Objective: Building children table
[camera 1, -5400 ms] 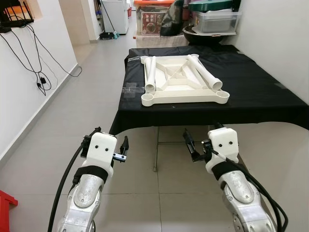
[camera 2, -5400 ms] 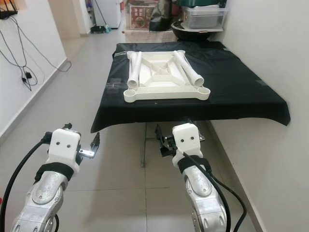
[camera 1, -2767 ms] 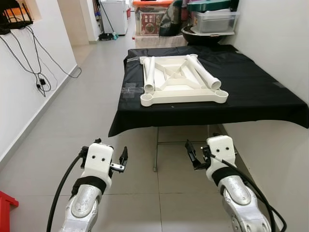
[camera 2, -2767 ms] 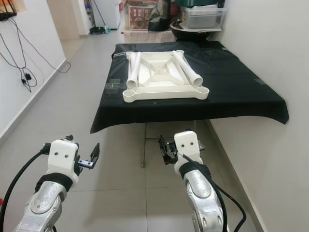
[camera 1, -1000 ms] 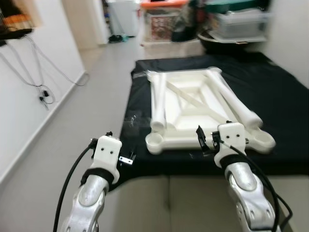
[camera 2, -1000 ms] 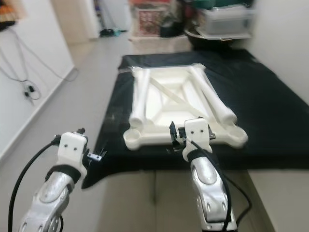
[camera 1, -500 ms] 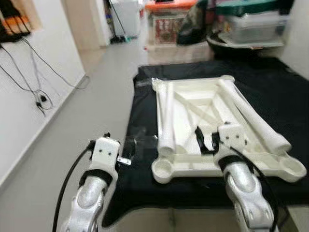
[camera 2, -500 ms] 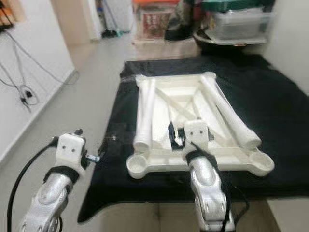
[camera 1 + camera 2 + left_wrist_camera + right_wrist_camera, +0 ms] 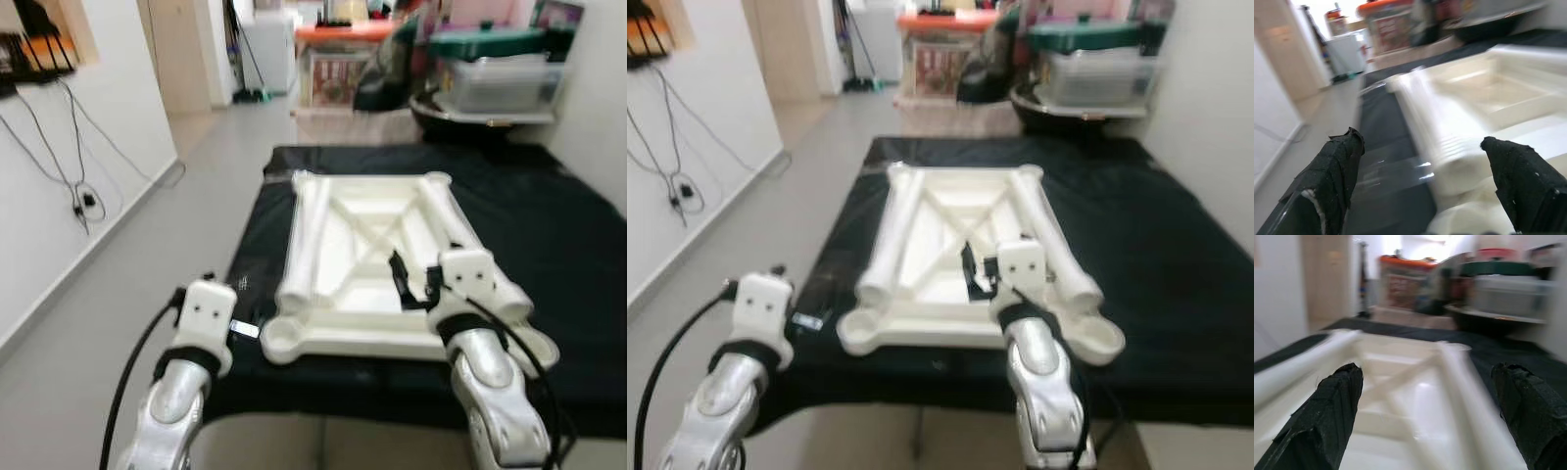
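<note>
Beyond the white tabletop (image 9: 367, 264), storage boxes (image 9: 495, 69) crowd the floor.

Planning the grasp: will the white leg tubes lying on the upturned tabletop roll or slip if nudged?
Likely yes. The left leg tube is a smooth round cylinder lying loose on the tabletop, so it could roll. It looks like hollow plastic, probably light and stiff. The glossy surface may slip between the fingers.

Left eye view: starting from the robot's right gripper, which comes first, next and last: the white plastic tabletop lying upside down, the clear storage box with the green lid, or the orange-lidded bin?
From the right gripper, jaws open:
1. White plastic tabletop lying upside down, directly beneath the gripper on the black-covered table.
2. Clear storage box with the green lid, beyond the table's far end, to the right.
3. Orange-lidded bin, farther back, to the left.
</note>
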### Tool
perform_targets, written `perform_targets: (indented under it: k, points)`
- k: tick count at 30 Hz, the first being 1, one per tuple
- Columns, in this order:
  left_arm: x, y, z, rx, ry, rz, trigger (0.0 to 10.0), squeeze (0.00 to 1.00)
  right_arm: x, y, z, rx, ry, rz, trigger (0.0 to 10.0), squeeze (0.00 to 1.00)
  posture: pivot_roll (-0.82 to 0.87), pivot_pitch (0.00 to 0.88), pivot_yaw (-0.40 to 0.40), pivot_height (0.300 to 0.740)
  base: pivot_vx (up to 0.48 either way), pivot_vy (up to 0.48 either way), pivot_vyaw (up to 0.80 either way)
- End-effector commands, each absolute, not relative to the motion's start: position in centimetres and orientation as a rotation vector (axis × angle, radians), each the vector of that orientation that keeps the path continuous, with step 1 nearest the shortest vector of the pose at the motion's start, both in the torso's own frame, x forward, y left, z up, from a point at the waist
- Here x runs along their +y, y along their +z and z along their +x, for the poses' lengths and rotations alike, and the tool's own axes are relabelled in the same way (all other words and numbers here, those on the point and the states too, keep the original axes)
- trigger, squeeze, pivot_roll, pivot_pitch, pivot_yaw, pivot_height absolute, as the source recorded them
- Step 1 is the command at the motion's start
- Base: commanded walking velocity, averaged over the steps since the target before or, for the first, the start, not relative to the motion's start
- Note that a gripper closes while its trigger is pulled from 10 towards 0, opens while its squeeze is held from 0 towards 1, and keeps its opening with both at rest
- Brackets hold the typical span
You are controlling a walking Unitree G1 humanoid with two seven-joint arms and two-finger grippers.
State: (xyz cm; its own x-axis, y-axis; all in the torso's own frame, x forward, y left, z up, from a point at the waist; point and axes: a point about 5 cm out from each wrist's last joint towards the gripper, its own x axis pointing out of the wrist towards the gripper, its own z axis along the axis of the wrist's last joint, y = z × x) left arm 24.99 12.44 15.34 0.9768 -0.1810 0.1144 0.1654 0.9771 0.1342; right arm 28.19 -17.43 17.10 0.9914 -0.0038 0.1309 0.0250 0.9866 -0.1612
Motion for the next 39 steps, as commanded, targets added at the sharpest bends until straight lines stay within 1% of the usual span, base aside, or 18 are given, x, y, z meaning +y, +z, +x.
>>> perform_targets:
  k: [1,4,18,39]
  points:
    - [12.96,15.28,25.16,-0.127,-0.163,0.131,10.0,0.0,-17.11,17.1,28.22,-0.141,-0.003,-0.154,10.0,0.0,-0.1,0.0,0.005,0.74,0.0,-0.435,0.0]
    - [12.93,15.25,25.19,-0.128,-0.164,0.13,10.0,0.0,-17.16,17.06,28.22,-0.141,-0.004,-0.156,10.0,0.0,-0.11,0.0,0.006,0.74,0.0,-0.42,0.0]
    - [12.85,15.38,25.17,-0.152,-0.157,0.092,10.0,0.0,-17.42,16.86,28.22,-0.134,-0.004,-0.164,10.0,0.0,-0.11,0.0,0.008,0.74,0.0,0.0,0.0]
    - [13.1,15.68,25.32,-0.175,-0.158,0.081,10.0,0.0,-17.06,17.07,28.54,-0.137,0.012,-0.159,10.0,0.0,-0.11,0.0,0.012,0.74,0.316,0.0,0.0]
